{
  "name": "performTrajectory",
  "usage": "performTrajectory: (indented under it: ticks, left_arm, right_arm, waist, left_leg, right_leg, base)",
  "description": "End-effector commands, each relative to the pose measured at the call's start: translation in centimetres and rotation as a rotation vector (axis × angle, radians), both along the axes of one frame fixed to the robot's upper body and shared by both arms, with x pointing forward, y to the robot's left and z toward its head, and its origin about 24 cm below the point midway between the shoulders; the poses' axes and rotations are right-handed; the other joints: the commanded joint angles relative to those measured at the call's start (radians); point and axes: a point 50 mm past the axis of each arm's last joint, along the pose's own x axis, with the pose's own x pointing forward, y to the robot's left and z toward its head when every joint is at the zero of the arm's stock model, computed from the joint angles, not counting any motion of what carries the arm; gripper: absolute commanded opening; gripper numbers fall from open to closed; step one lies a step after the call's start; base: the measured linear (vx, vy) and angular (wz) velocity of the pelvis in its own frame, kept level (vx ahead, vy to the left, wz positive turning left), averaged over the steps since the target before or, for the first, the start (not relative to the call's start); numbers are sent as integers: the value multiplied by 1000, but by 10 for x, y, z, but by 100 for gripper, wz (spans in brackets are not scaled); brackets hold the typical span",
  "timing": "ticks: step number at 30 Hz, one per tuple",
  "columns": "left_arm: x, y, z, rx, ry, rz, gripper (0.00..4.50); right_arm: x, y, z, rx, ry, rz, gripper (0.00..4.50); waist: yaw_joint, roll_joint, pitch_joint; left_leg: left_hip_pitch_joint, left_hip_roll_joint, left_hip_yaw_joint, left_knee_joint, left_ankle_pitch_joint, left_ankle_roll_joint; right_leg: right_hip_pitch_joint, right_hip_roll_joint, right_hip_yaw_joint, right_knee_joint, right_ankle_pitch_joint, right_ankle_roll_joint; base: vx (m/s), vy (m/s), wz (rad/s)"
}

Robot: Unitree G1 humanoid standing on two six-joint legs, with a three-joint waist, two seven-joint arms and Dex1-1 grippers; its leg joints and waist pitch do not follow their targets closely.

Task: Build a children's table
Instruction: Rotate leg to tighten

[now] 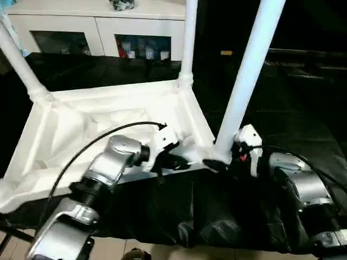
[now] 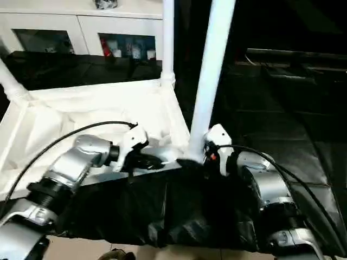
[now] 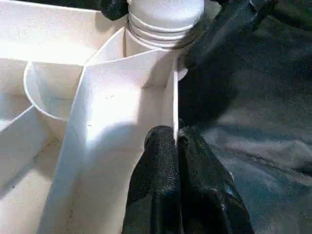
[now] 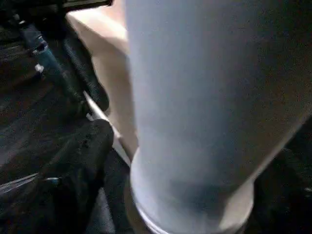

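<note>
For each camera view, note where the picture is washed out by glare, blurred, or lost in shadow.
Left eye view: the tabletop glares white, its inner ribs washed out; the left forearm is smeared. Left wrist view: the rim is bright, the black cloth dark. Right wrist view: the near leg is blurred.

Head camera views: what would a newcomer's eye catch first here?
The upturned white plastic table top on the black-draped surface, with tapered white legs rising from its corners. At the near right corner, the right pincer meets one long white leg; the left pincer pinches the raised rim beside it.
</note>
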Motion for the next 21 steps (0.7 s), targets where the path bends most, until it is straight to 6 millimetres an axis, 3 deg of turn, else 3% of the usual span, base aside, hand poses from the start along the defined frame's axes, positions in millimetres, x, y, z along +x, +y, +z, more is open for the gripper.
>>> performTrajectory:
  ticks: [1, 4, 9, 15, 21]
  left_arm:
    - [-1, -10, 11, -43, -29, -50, 0]
    - [-1, -9, 13, -44, -25, -55, 0]
    - [-1, -9, 13, -45, -20, -57, 0]
    - [-3, -11, 12, -52, -3, -66, 0]
    - [5, -15, 10, -52, -31, 34, 0]
  right_arm:
    - [-6, 10, -2, 2, 19, 79, 367]
    - [-6, 10, -3, -5, 26, 87, 335]
    - [-7, 10, -4, -7, 30, 96, 289]
    - [-9, 10, -5, -2, 41, 107, 270]
    - [-4, 18, -10, 46, 27, -12, 267]
  waist:
    - [4, -3, -68]
    - [8, -10, -69]
    - [10, -7, -69]
    - [10, -4, -71]
    - [9, -14, -70]
  left_leg:
    - [26, 62, -32, -69, -193, 62]
    - [27, 62, -31, -68, -189, 62]
    - [27, 61, -32, -68, -187, 59]
    - [27, 60, -31, -65, -180, 62]
    - [26, 61, -30, -65, -172, 68]
  right_leg:
    - [44, -63, 36, -66, -114, -272]
    - [45, -64, 36, -64, -104, -276]
    - [45, -63, 35, -65, -110, -273]
    - [46, -62, 35, -63, -86, -279]
    - [46, -63, 35, -63, -100, -275]
  base:
    - [0, 0, 0]
    - [0, 0, 0]
    - [0, 0, 0]
    - [0, 0, 0]
    - [0, 0, 0]
